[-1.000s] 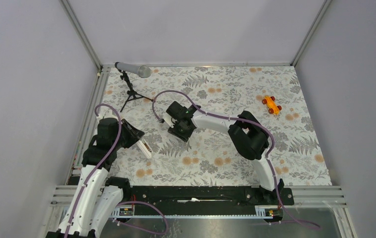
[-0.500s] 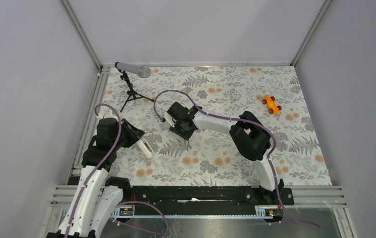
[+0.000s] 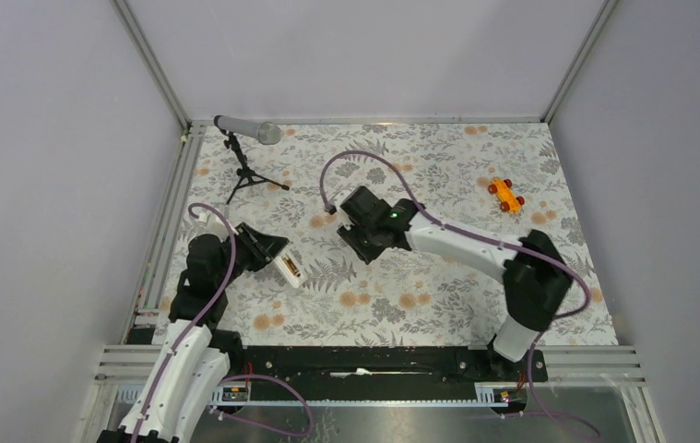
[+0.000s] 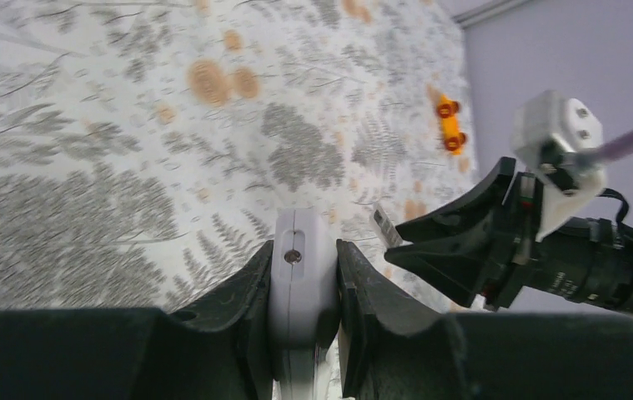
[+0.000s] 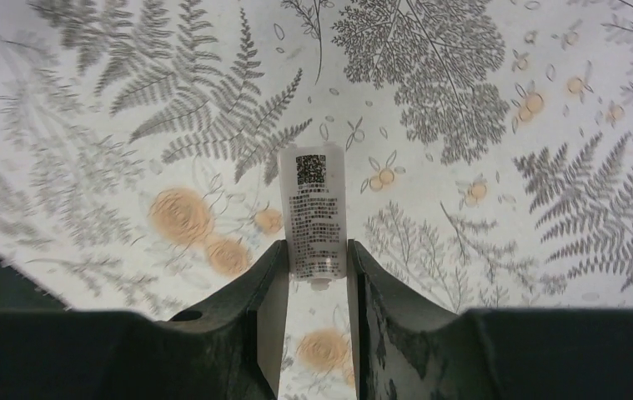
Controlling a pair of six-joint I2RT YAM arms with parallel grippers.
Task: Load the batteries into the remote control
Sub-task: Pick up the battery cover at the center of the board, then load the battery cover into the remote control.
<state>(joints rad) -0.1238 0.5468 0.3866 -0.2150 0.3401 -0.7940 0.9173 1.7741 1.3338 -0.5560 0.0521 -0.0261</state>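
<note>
Overhead, shows the left gripper (image 3: 277, 258) closed on one end of the white remote control (image 3: 289, 270), held at the left side of the fern-print table (image 3: 438, 295) with its free end pointing toward the middle. Shows a coppery speck on the remote's upper face, too small to read. Puts the right gripper (image 3: 362, 247) near the table's centre, apart from the remote, its grasp not readable from this height. Leaves a grey microphone (image 3: 247, 130) on its tripod at the far left corner and an orange toy car (image 3: 505, 195) far right. From the left wrist, shows both dark fingers (image 4: 238, 292) pressed flat against the remote's rounded white end (image 4: 300, 275), a single screw visible on it. Catches the right gripper (image 4: 392, 242) off to the right, pinching a thin white plate (image 4: 385, 227) at its tips, with the toy car (image 4: 448, 122) beyond. From the right wrist, shows that gripper (image 5: 314, 267) nipping the lower end of the plate (image 5: 314, 208), QR code and fine print facing the lens, above the patterned cloth; contact with the cloth impossible to tell.
</note>
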